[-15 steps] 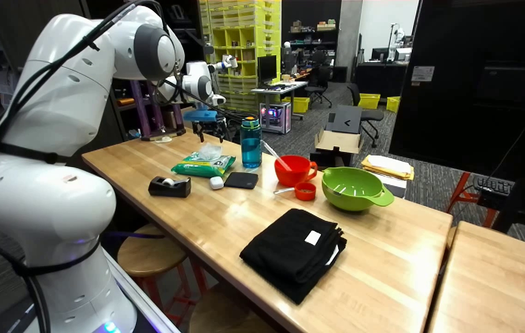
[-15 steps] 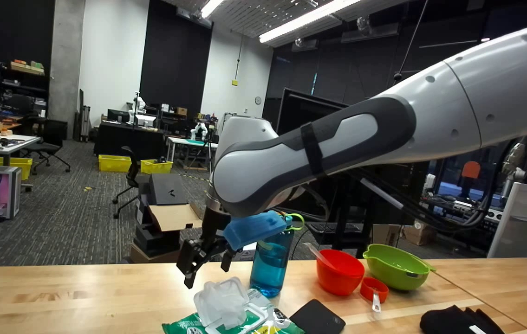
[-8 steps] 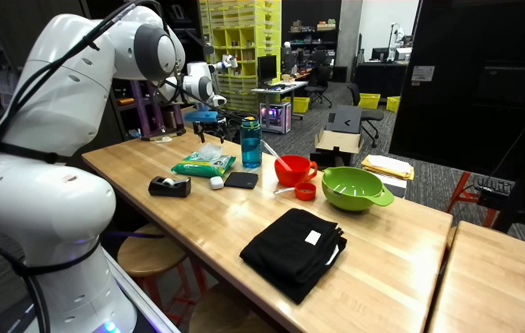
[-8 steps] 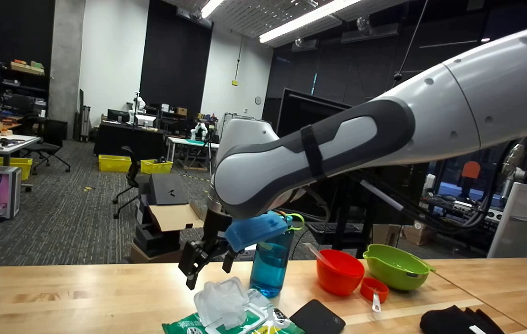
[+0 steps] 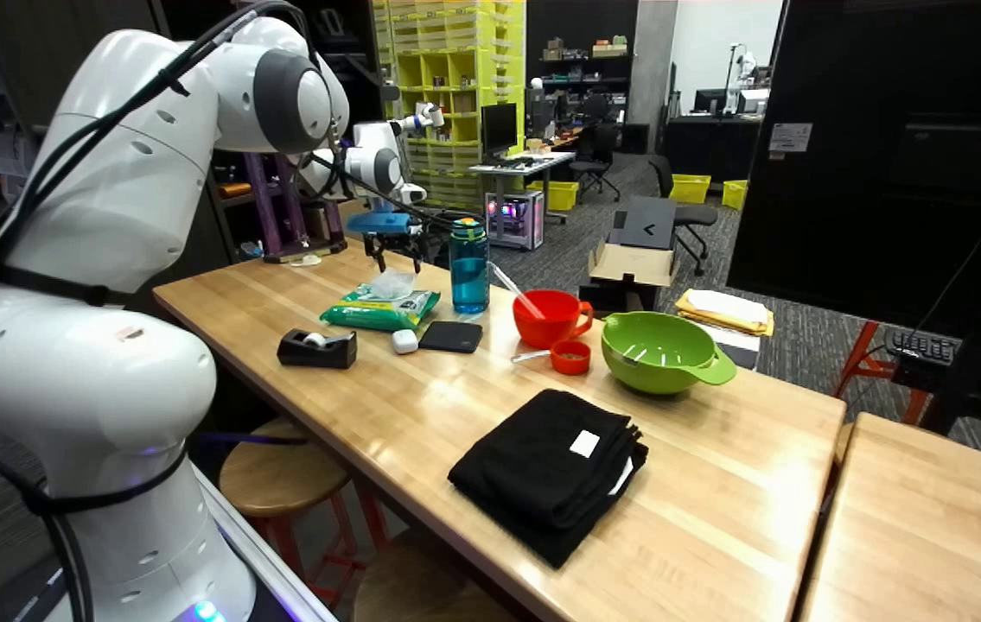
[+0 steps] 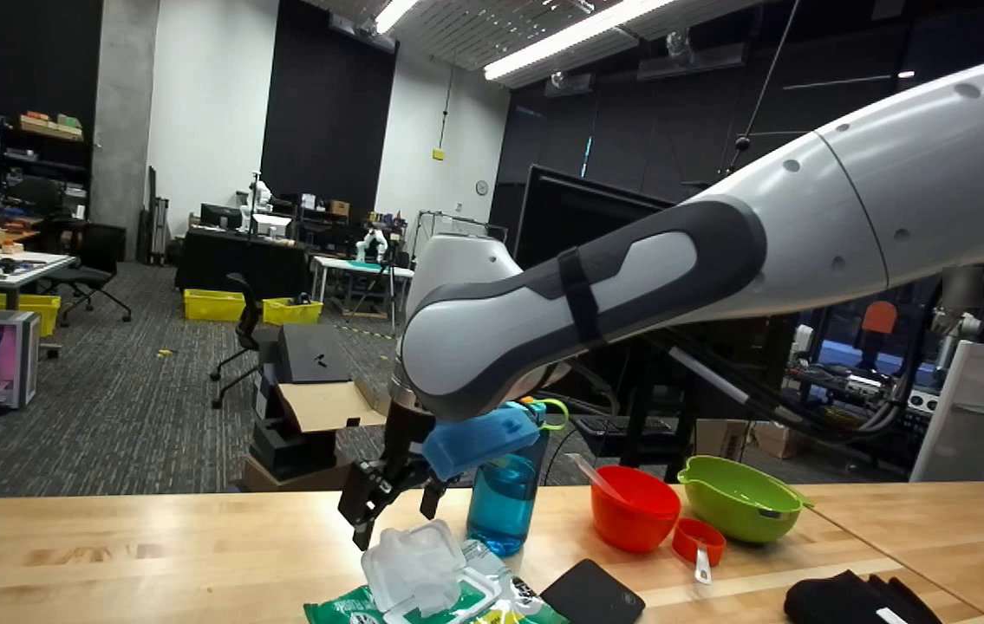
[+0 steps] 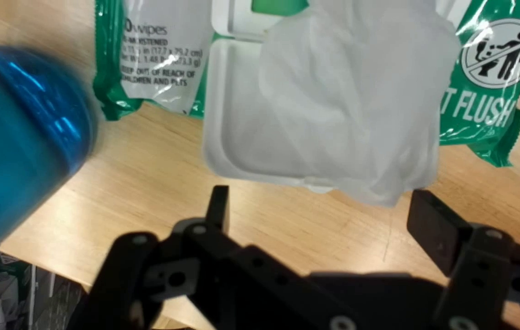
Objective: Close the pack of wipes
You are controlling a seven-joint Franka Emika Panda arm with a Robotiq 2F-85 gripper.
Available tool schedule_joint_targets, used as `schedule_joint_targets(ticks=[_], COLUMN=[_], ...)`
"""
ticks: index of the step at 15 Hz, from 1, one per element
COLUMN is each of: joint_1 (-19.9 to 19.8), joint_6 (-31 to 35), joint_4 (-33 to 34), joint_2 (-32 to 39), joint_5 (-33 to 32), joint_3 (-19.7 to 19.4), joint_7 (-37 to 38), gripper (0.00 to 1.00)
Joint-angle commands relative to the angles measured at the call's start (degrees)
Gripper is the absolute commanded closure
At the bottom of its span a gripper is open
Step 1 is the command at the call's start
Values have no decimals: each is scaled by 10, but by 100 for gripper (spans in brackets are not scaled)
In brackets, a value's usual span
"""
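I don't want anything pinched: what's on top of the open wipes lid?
Over the open lid of the pack of wipes lies a crumpled white sheet, likely a wipe. The lid surface beneath it is covered from view.

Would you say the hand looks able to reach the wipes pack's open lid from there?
Probably yes: the open hand hovers near the lid with nothing rigid between; a wipe partly covers the lid, and the bottle stands aside.

At wrist-view ten o'clock, the pack of wipes (image 7: 250,133) bore “wipes” and “OUT OF REACH”; at two, “FLUSH” beneath a crossed-out sign (image 7: 498,53).
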Motion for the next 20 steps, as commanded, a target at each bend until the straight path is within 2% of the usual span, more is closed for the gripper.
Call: schedule_joint_targets(ticks=[1,20], joint_1=[5,16], joint_6=[-7,-72], joint_4=[-1,14], joint_2=[2,-19], joint_5=[5,8], joint_3=[-4,-8], joint_7=[15,90], gripper=[0,0])
